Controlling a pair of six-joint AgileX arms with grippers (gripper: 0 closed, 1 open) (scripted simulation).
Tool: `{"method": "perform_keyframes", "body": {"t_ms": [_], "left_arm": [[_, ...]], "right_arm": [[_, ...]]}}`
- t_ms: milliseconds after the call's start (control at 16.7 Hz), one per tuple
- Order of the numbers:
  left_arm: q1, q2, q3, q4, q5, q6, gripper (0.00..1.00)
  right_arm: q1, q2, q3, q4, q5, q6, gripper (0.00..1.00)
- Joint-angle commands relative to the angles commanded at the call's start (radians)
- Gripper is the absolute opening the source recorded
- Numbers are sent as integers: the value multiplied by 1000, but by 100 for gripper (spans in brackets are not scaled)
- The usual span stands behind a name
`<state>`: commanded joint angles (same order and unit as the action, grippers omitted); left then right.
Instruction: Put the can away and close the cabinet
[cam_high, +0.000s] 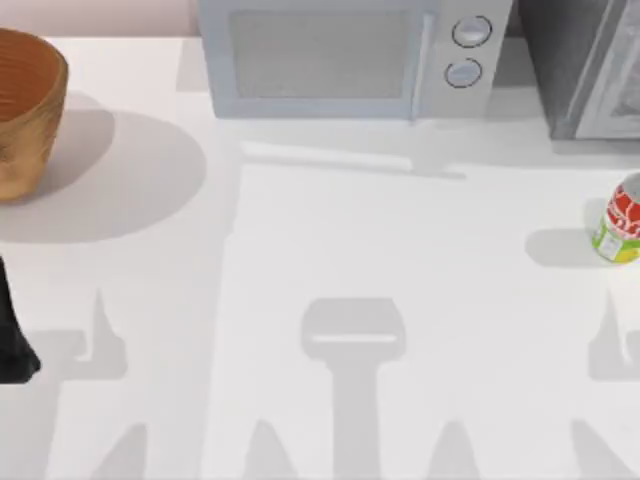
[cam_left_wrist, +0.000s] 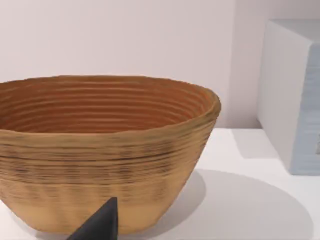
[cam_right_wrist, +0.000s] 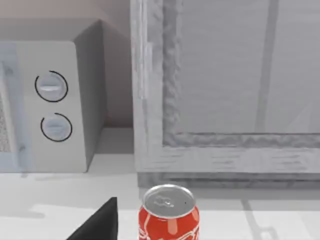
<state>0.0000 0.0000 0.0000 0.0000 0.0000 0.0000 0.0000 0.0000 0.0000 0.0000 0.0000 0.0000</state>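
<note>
A can (cam_high: 622, 220) stands upright at the table's (cam_high: 400, 260) right edge, open tabletop between it and the microwave (cam_high: 345, 55); neither gripper holds anything.

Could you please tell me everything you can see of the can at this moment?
The can is a small upright cylinder with a shiny silver top, a red-and-white patterned label and a yellow-green lower band. It stands alone on the white table at the right edge of the top view, in front of the grey cabinet and to the right of the microwave. Nothing grips or touches it.
</note>
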Motion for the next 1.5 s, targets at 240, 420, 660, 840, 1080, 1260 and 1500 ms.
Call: {"method": "perform_keyframes", "body": {"t_ms": [240,420,660,840,1080,1260,1500], "left_arm": [[0,0,0,0,0,0,100],[0,0,0,0,0,0,100],[0,0,0,0,0,0,100],[0,0,0,0,0,0,100],[0,0,0,0,0,0,100],[0,0,0,0,0,0,100],[0,0,0,0,0,0,100]], "right_arm": [[2,29,11,30,2,3,100],[8,147,37,146,12,5,100],[22,440,69,384,34,8,100],[37,721,94,598,53,13,100],[59,1121,129,901,79,20,100],[75,1411,155,1122,98,25,100],[94,1751,191,1391,121,31,100]]}}
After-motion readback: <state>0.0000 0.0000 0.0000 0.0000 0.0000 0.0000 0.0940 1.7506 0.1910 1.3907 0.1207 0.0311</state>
